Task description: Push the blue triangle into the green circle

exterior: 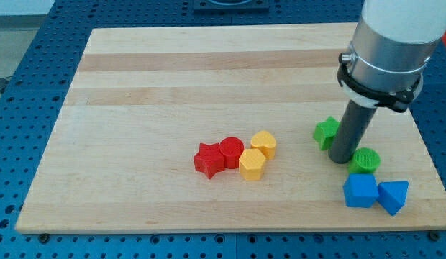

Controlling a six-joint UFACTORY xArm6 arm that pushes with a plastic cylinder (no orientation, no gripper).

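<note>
While parked btwn green star & green circle, my tip touching circle's left edge; bare rod, pinching nothing. Blue triangle just below-right of circle, beside blue cube.

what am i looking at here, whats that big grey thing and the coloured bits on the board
The big grey thing is the end of a robot arm. It has no hand, only a dark rod; my tip slides on the wooden board and pushes blocks, holding nothing. There is one camera, looking down at the board from a slant. The tip stands between a green star on its left and the green circle on its right. Below the circle lie a blue cube and the blue triangle. Mid-board sit a red star, a red cylinder and two yellow blocks.
</note>
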